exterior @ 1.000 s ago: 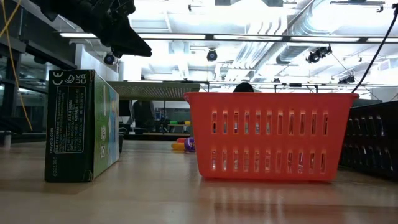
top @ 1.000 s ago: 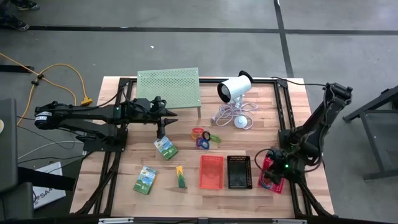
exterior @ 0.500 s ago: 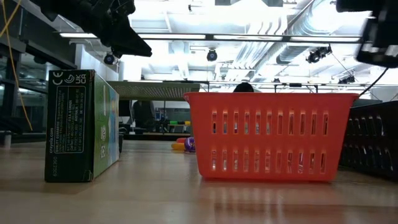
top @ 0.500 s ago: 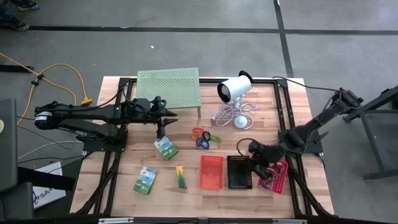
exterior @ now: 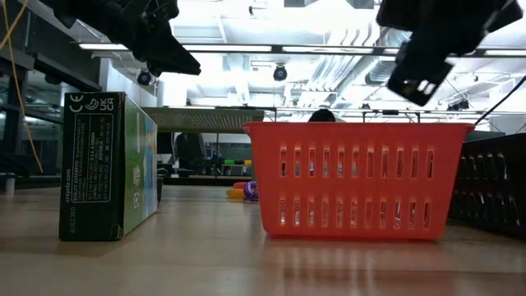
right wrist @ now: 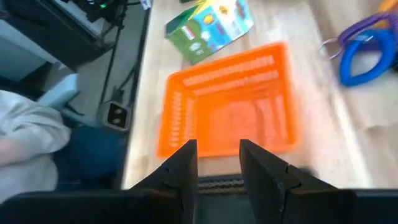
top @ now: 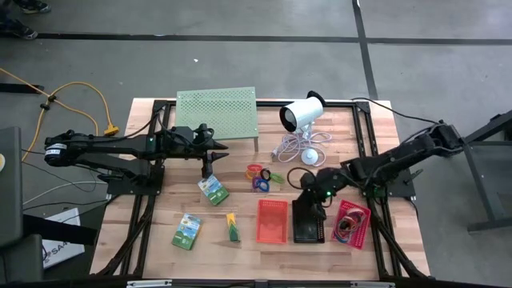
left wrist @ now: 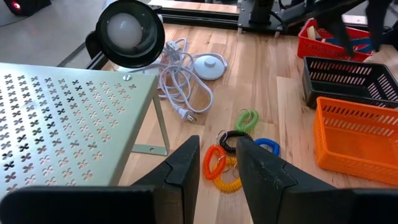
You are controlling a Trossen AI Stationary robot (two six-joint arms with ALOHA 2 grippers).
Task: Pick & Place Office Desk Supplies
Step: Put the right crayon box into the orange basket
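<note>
Three small baskets stand in a row near the front edge: orange-red (top: 272,221), black (top: 308,224) and pink (top: 353,224), the pink one with rubber bands in it. Coloured coil loops (top: 262,176) lie mid-table. Three green packs (top: 213,190) (top: 186,232) (top: 232,229) lie to the left of the baskets. My right gripper (top: 308,194) hangs open above the black basket's far edge, pointing at the orange-red basket (right wrist: 227,118), with nothing between its fingers. My left gripper (top: 210,166) waits open above the table, left of the loops (left wrist: 217,168).
A pale-green perforated stand (top: 216,112) and a white cylinder device (top: 302,114) with its coiled cable (top: 298,148) take up the far side. Black frame rails run along the table's left and right sides. Bare wood lies in front of the baskets.
My right gripper has swung from above the pink basket at the right front toward the table's left, rolling as it went, and now hangs over the black basket. The pink basket with its rubber bands now shows uncovered.
</note>
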